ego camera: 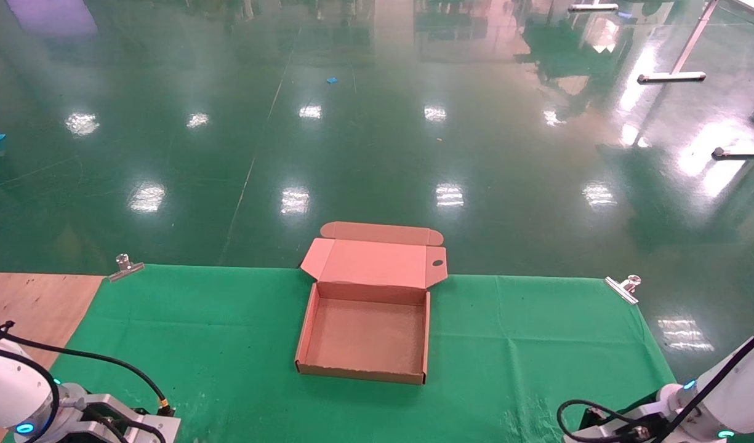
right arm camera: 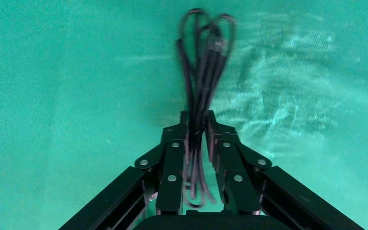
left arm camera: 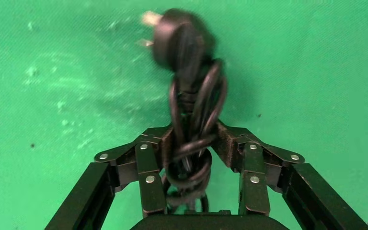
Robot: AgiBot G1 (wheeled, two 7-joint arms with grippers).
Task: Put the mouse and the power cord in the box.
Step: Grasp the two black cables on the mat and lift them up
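The box (ego camera: 364, 335) lies open in the middle of the green cloth, its lid (ego camera: 377, 261) folded back toward the far edge; nothing is inside. My left gripper (left arm camera: 194, 139) is shut on the power cord (left arm camera: 191, 96), a coiled black bundle with its plug (left arm camera: 177, 38) sticking out past the fingertips, above the cloth. My right gripper (right arm camera: 197, 122) is shut on a bunch of thin black cable loops (right arm camera: 203, 62), the mouse's cable by its look. The mouse body is out of view. In the head view only both wrists show, at the bottom corners.
The green cloth (ego camera: 537, 344) covers the table and is held by metal clips at the far left (ego camera: 125, 266) and far right (ego camera: 624, 287). Bare wood (ego camera: 32, 301) shows at the left. Beyond the far edge is the shiny green floor.
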